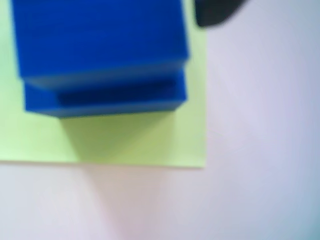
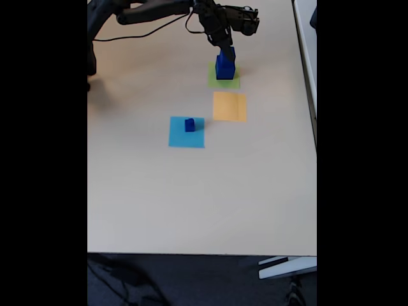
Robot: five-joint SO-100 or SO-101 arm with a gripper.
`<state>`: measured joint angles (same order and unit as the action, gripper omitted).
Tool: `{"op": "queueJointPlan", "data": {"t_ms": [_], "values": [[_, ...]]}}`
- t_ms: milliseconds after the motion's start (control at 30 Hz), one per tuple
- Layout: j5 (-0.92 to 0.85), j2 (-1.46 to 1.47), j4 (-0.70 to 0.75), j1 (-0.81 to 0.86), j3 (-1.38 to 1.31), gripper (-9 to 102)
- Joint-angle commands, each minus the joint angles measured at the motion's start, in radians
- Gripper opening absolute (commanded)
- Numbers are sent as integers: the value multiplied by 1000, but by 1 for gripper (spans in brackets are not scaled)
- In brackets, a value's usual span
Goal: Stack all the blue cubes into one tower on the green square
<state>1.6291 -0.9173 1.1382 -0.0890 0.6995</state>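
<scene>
In the fixed view, going left to right, the light blue square [image 2: 187, 132] lies toward the middle of the table [image 2: 191, 197] with one small blue cube [image 2: 189, 125] standing on it. To its right lies the orange square [image 2: 229, 106], bare. Above that, the green square [image 2: 224, 76] carries the tower [image 2: 224, 65] of blue cubes, and the gripper [image 2: 226, 52] sits at the tower's top, the arm [image 2: 159, 9] reaching in from the upper left.

The wrist view looks down on stepped blue blocks [image 1: 102, 55] on the green square [image 1: 125, 140], near its right edge, with white table [image 1: 260, 125] beyond. The picture is blurred, and a dark finger tip [image 1: 212, 15] shows at the top right.

I cannot tell whether the jaws are parted or closed on the topmost cube.

The step in hand looks like seating a cube on the tower. To do it well, the cube should sit flat and centred before letting go; then the jaws should part gently and lift straight up, so nothing gets dragged sideways. The small cube remains to be fetched.
</scene>
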Motion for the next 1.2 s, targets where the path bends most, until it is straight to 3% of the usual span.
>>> {"op": "queueJointPlan", "data": {"t_ms": [0, 1167], "values": [[-12, -6, 26, 3, -112, 26], [-9, 44, 32, -14, -140, 28]]}}
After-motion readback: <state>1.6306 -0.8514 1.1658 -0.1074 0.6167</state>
